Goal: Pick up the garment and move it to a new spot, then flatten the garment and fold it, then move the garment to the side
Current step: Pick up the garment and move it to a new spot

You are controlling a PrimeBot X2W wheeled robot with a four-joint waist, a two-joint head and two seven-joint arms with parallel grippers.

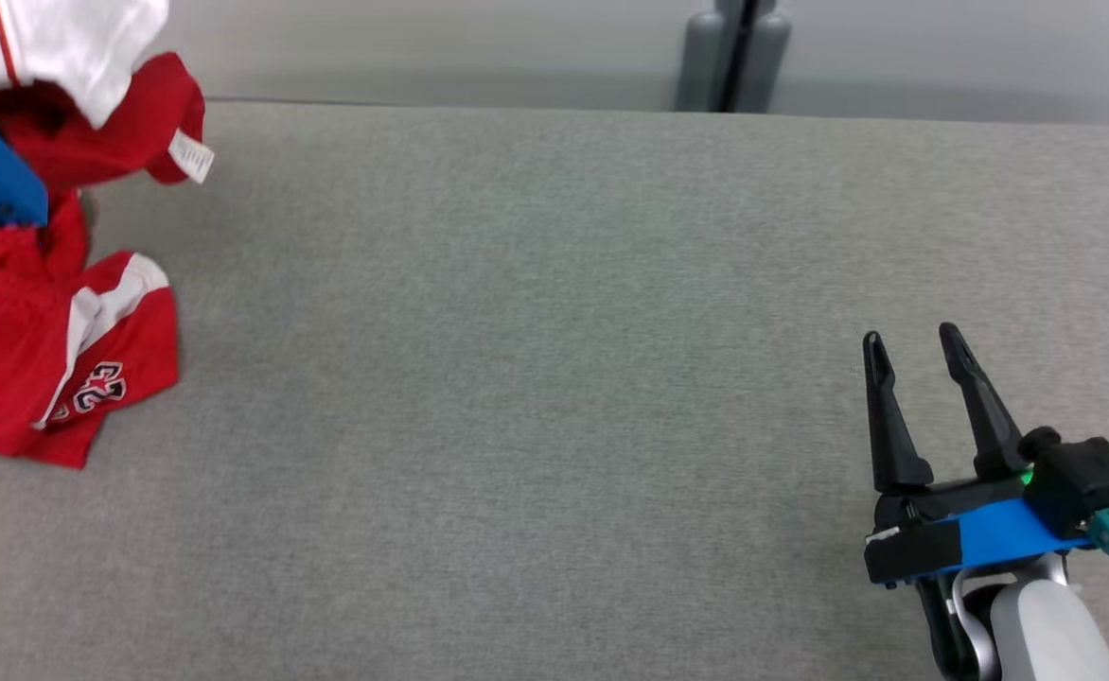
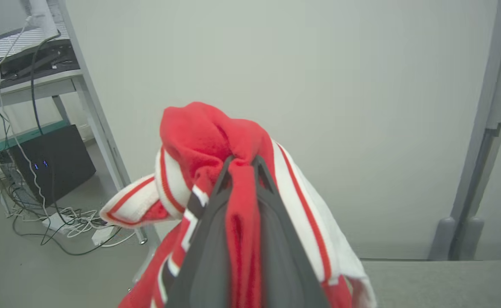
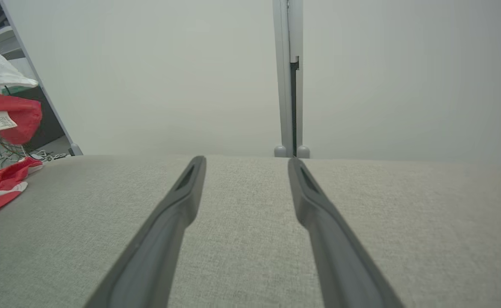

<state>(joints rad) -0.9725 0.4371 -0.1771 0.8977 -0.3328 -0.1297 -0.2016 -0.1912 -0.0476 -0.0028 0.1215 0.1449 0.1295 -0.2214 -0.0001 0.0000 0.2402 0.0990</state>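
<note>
While the left gripper (image 2: 243, 162) pinches its soft red cloth, the white-striped garment (image 2: 199, 128) hangs above the grey woven bench (image 1: 554, 378); right gripper (image 1: 910, 336) jaws spread.

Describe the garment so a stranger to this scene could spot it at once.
Take the grey table; look to its left edge. There the garment hangs from the shut left gripper, its lower end clear of the table. It is red, but not the red one lying below: white stripes, a white label.
</note>
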